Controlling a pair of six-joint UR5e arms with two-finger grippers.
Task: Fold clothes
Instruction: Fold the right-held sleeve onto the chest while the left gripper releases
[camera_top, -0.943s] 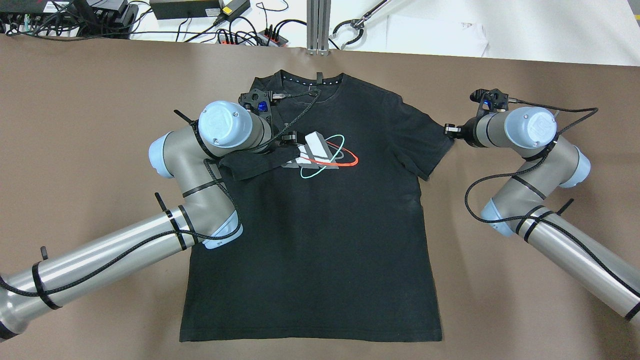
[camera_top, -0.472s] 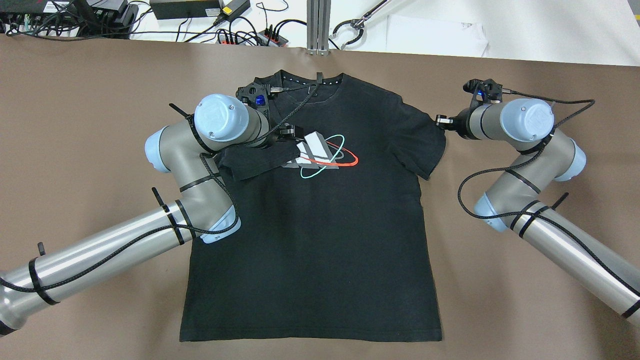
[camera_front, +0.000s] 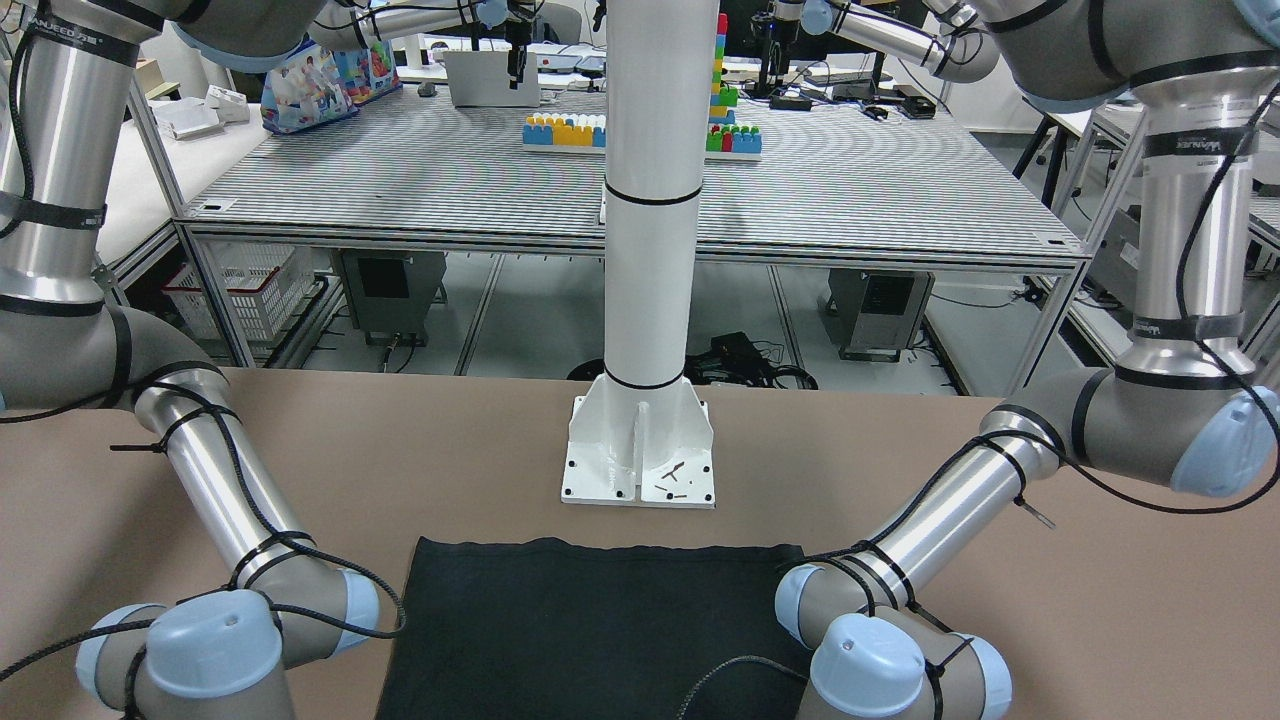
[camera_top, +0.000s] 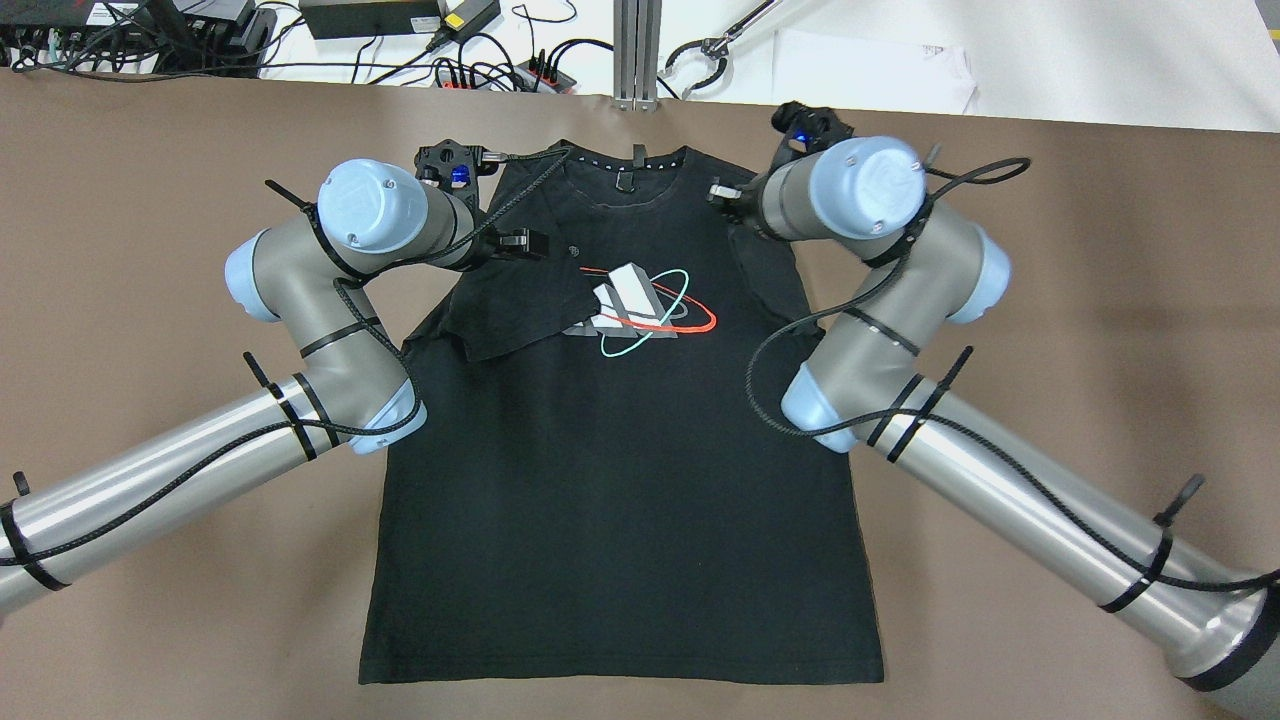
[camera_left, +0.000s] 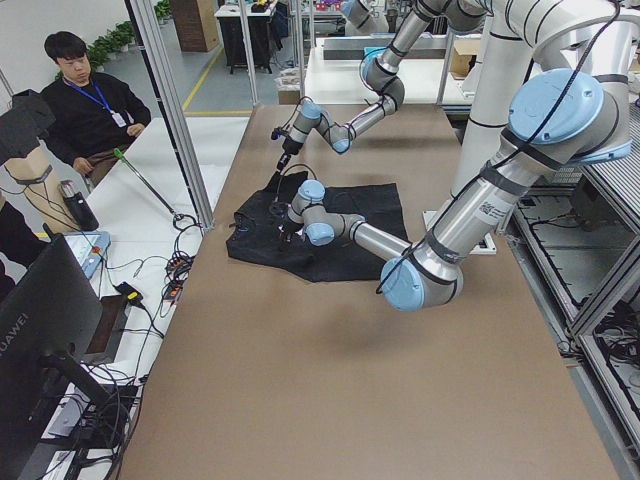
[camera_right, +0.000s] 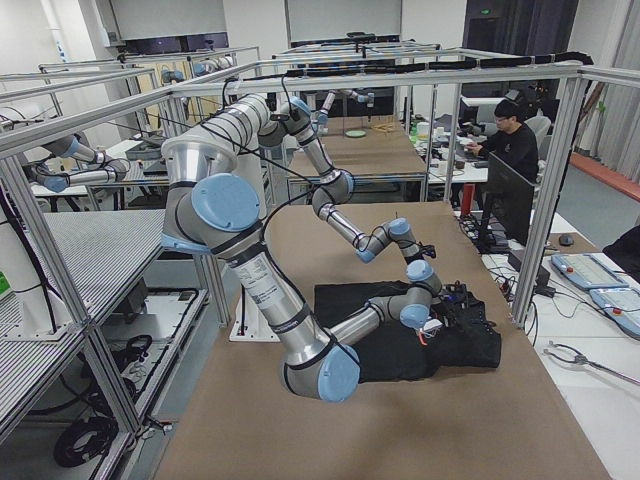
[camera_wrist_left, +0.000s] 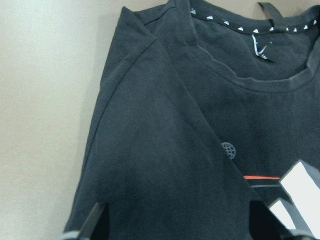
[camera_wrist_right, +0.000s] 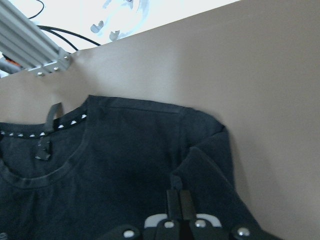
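Note:
The clothes are one black T-shirt with a coloured chest print, lying flat on the brown table. Its left sleeve lies folded inward over the chest. My left gripper hovers just above that sleeve near the collar. In the left wrist view it is open, with the fingers wide apart and nothing between them. My right gripper is over the other shoulder. In the right wrist view it is shut on a raised fold of the right sleeve, which is drawn in over the shirt body.
Beyond the table's far edge are an aluminium post, power strips and cables, and a grabber tool. The white pillar's base plate stands behind the shirt's hem. A person sits off the table's far side.
My right gripper has carried the right sleeve leftward, from spread out beside the shirt to folded over its shoulder. My left gripper has drawn back left and toward the collar, leaving the left sleeve lying folded.

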